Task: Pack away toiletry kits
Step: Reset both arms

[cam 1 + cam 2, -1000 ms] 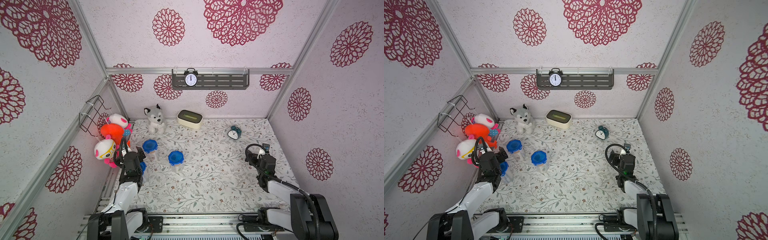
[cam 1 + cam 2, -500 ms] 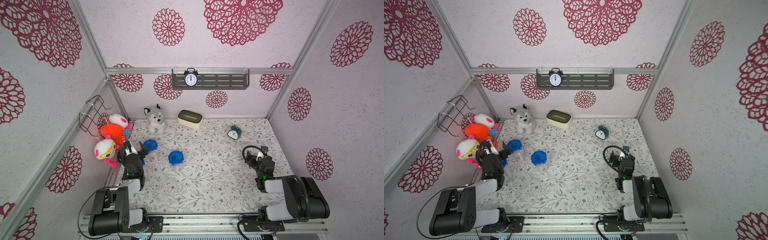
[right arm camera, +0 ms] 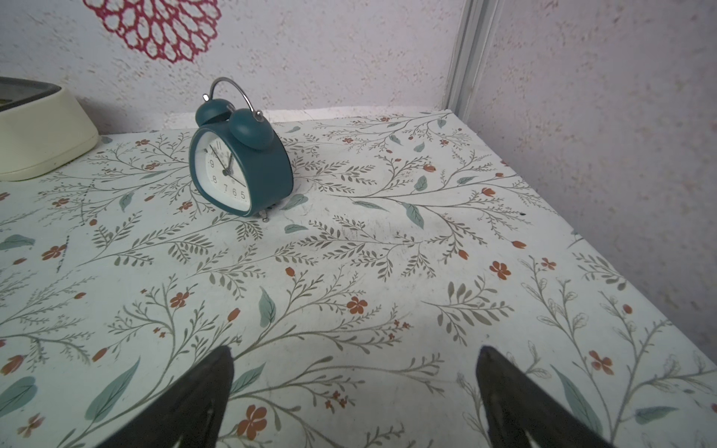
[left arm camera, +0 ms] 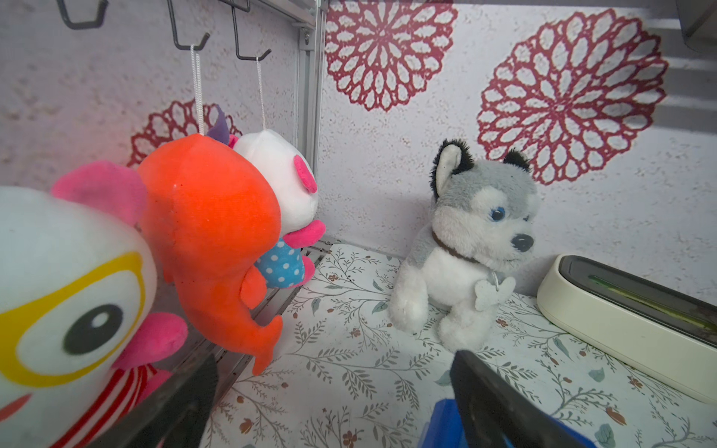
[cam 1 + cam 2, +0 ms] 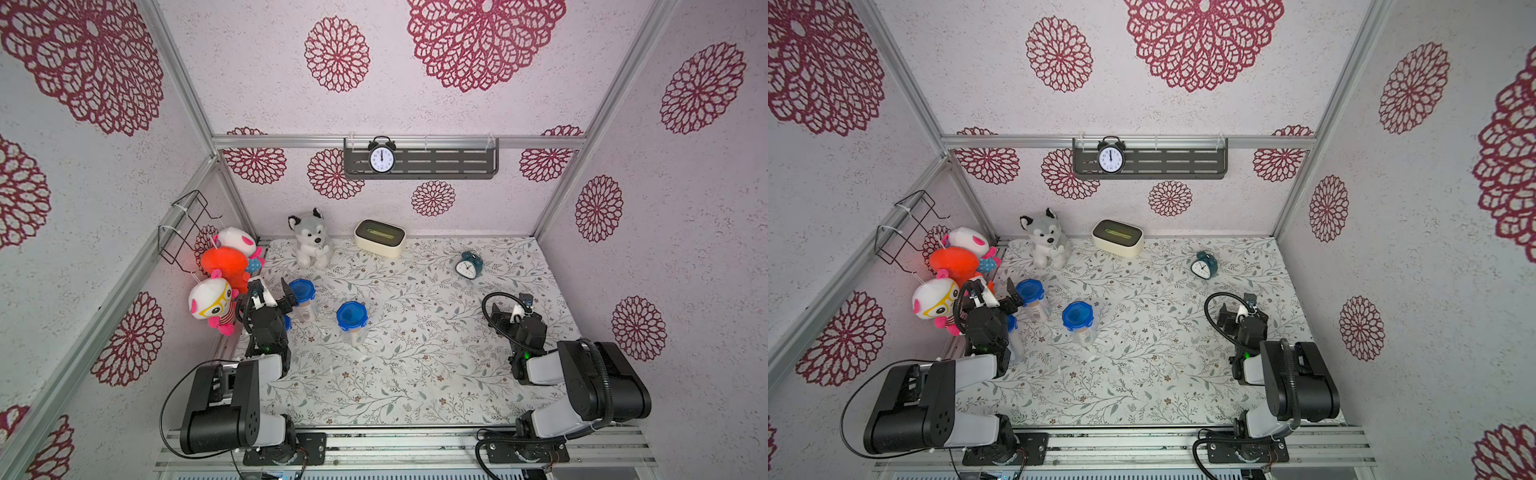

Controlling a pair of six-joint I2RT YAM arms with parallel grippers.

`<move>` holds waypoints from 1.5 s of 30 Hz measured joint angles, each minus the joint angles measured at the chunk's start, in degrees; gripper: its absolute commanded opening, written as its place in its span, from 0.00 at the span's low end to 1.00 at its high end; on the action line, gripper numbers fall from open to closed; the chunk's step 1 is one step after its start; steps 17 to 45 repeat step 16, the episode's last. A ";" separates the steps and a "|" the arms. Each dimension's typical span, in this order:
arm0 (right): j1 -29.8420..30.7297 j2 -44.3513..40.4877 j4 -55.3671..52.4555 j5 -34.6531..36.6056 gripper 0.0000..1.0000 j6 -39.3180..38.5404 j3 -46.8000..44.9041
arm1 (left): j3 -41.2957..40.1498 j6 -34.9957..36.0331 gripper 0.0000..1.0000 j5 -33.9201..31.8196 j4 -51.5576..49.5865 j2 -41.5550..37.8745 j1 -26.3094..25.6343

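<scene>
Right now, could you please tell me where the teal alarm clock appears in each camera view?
In a top view: teal alarm clock right of centre, right of the cream tissue box.
In a top view: clock right of the box.
Left wrist: not in it.
Right wrist: clock upright, face visible.
Shared landmark: the tissue box, in all four views.

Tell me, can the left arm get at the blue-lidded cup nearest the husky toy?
Probably yes. The left gripper is open and right beside that blue-lidded cup, with nothing between them. The cup stands just outside the jaws, so a small sideways shift seems needed.
</scene>
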 measured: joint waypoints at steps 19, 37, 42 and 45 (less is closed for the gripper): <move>0.26 0.00 -0.13 0.07 0.99 -0.59 0.52 | -0.48 0.02 0.98 0.85 -0.61 -0.79 0.44; 0.26 0.00 -0.13 0.07 0.99 -0.59 0.52 | -0.48 0.02 0.98 0.85 -0.61 -0.79 0.44; 0.26 0.00 -0.13 0.07 0.99 -0.59 0.52 | -0.48 0.02 0.98 0.85 -0.61 -0.79 0.44; 0.26 0.00 -0.13 0.07 0.99 -0.59 0.52 | -0.48 0.02 0.98 0.85 -0.61 -0.79 0.44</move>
